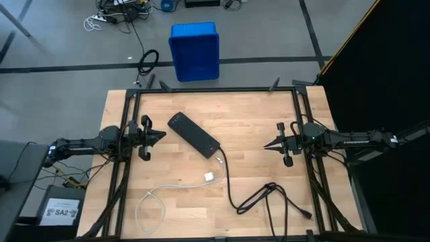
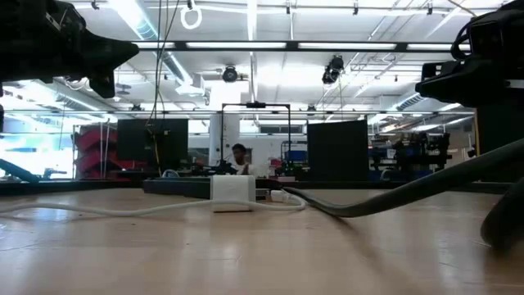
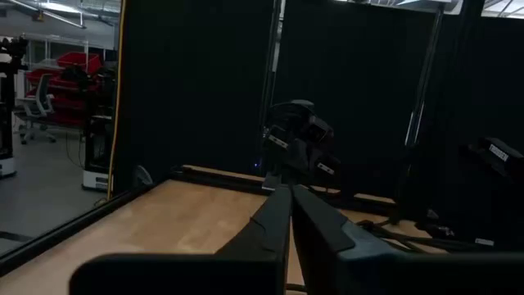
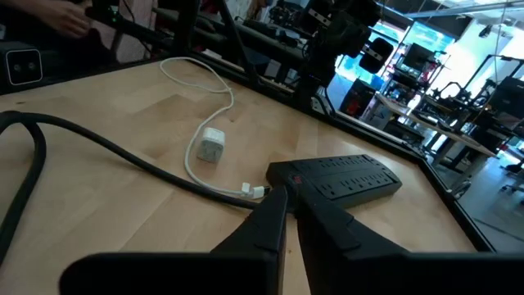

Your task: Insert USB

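We see a light wooden worktop [image 1: 255, 128] with a dark metal frame around it. It stands on a grey floor, and a blue plastic box [image 1: 194, 50] sits on the floor past the far edge. From table height the room behind is big and bright, with long ceiling lights and dark screens, and a person sits far off.

The left tool [image 1: 160, 137] hangs over the left side of the worktop. Its two dark fingers are pressed together and hold nothing. The right tool [image 1: 267, 145] hangs over the right side, pointing at the left one. Its fingers are also closed up tight and touch nothing.

The thin white cable [image 1: 151, 200] lies in loops near the front of the worktop. The small white cube charger [image 1: 210, 177] sits on it near the middle. One small white plug end [image 4: 254, 192] lies just beside the long black power strip [image 1: 193, 134]. A thick black cord [image 1: 265, 197] curls to the right.

From table height the arms are cut off at the top, and the cable is hard to follow.
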{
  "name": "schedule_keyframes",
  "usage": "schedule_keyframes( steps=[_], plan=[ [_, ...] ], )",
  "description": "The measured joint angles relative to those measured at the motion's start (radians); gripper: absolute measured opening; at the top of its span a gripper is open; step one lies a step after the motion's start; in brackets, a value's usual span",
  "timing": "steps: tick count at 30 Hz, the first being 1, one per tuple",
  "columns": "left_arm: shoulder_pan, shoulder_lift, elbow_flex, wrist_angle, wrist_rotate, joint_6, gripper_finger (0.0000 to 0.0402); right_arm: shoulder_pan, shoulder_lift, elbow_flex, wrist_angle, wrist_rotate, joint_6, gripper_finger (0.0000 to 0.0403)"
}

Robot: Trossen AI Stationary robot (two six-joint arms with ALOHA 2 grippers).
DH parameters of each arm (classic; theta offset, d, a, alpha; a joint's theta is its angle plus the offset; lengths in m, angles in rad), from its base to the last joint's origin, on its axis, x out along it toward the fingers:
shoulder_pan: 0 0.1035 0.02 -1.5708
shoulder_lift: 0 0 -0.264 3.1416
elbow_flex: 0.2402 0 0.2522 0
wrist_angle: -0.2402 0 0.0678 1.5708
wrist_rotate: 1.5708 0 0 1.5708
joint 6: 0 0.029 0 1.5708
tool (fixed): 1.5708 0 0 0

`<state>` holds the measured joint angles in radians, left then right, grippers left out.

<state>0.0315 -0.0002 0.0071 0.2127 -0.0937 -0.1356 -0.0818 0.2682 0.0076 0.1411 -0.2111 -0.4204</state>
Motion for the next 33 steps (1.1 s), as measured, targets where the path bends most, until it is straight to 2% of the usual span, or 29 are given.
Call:
schedule_keyframes(
  steps=[33],
  plan=[
    [0.000,0.000,0.000,0.000,0.000,0.000,0.0001,0.000,0.000,0.000,0.000,0.000,0.000,0.0003]
  ],
)
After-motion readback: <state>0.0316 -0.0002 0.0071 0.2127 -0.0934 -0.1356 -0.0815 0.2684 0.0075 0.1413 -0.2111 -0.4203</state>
